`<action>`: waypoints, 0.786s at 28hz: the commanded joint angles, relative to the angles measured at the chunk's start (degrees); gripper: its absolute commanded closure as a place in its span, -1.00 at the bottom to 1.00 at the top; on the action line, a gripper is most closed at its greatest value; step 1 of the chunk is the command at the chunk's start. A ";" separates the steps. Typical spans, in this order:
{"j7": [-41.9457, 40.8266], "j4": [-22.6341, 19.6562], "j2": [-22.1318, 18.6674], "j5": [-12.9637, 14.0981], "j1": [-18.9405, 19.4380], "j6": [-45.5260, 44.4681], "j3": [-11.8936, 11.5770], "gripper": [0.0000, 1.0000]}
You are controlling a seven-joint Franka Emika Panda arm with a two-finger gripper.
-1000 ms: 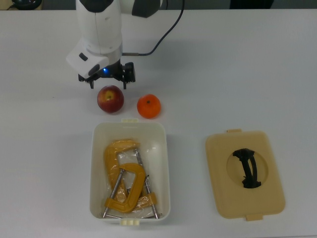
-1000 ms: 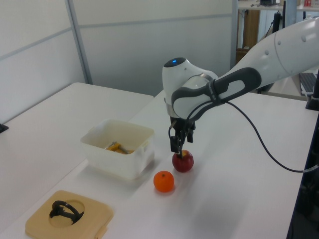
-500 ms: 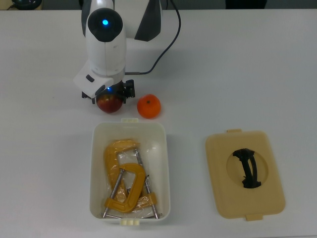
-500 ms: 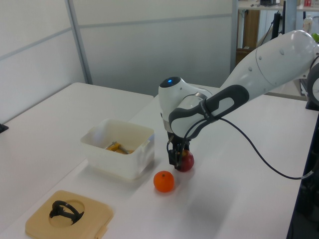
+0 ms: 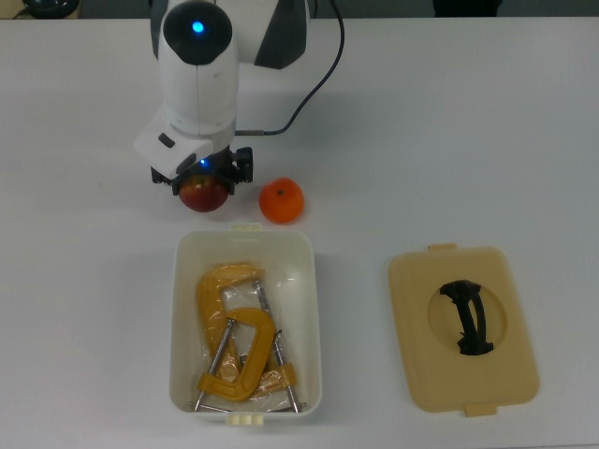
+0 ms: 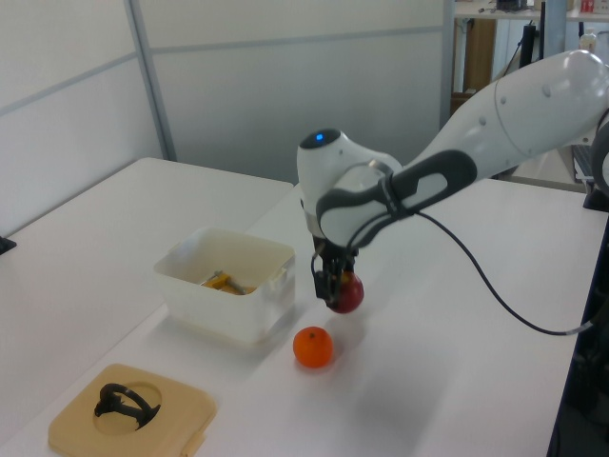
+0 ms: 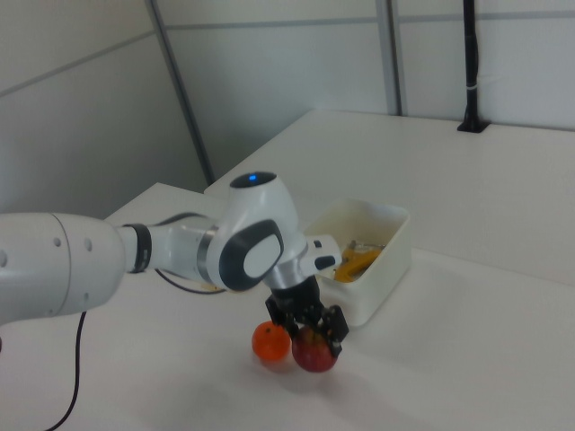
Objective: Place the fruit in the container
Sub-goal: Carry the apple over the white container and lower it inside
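Clamped between the two black fingers of the gripper (image 6: 336, 286): a red apple (image 6: 346, 294), round, deep red with a yellowish patch near the top. Lifted clear of the white table (image 5: 468, 140) in the left view, with a faint shadow beneath. Half hidden under the white wrist in the top view, only the lower curve of the apple (image 5: 204, 194) showing below the gripper (image 5: 203, 176). In the right view, held low at the gripper (image 7: 307, 331), dark red apple (image 7: 314, 354) just beside the mandarin (image 7: 269, 341).

Resting on the table: a mandarin (image 5: 281, 201), smooth, bright orange, round, with a small dark dimple at its top. Just to the top view's right of the apple, apart from it, and close to the short end of the container (image 5: 309, 309). In the left view, mandarin (image 6: 313, 347) below the raised apple and near the container's corner.

Container: white, rectangular, rounded corners, a small cream latch tab on each short end, open at the top. Inside, yellow-orange C-clamps (image 5: 234, 360) with metal screws, lying over crumpled clear plastic. In the left view, container (image 6: 224, 307) to the left view's left of the gripper; in the right view, container (image 7: 386, 260) beyond the arm, clamps just visible over the rim.

Well apart, at the top view's right: a flat tan lid (image 5: 421, 355) with a black handle (image 5: 468, 316) set in a round recess, lying flat on the table. A black cable (image 5: 314, 79) trailing from the arm across the table.
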 commanded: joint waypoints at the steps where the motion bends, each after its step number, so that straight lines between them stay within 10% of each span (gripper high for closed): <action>1: -0.56 5.46 -2.01 5.24 0.12 -3.93 -0.11 0.75; 11: 0.93 12.59 -0.43 13.07 -0.32 4.39 -0.37 0.71; 19: 9.45 14.43 5.90 11.59 1.44 17.07 -0.11 0.44; 20: 9.99 14.43 6.16 10.97 1.53 17.34 -0.11 0.30; 22: 10.95 14.35 6.34 9.39 1.53 17.34 -0.11 -0.64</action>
